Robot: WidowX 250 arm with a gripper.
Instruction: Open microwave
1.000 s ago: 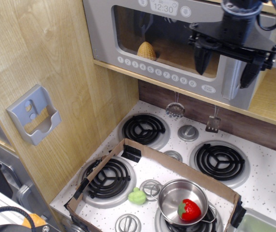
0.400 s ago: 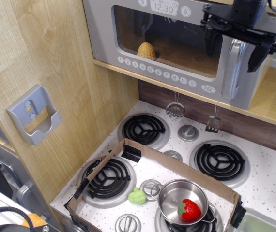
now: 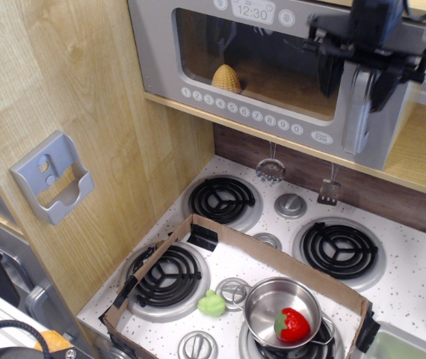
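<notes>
Below, on the speckled table (image 3: pixel 415 280): four black coil burners, a cardboard box (image 3: pixel 273 258) open at the top lying across the front pair, a steel pot (image 3: pixel 273 299) inside it holding a red strawberry (image 3: pixel 293 324), and a green toy piece (image 3: pixel 212 304) just beside the pot. Hung on the back wall under the shelf: a small strainer (image 3: pixel 270 169) and a spatula (image 3: pixel 328 191). On the wooden side panel at left, a grey wall holder (image 3: pixel 52 187). Nothing between the arm and the door.

Up top on the wooden shelf, the microwave (image 3: pixel 198 63): long axis horizontal, door facing out into the room, shut flush, a yellow cone-like toy (image 3: pixel 226 78) behind the clear window, clock reading 12:30. At the door's right end, the silver handle (image 3: pixel 356 108), upright.

Black gripper (image 3: pixel 355 78) blurred, pointing down, fingers (image 3: pixel 329 75) spread to either side of the handle's upper part; contact cannot be told.
</notes>
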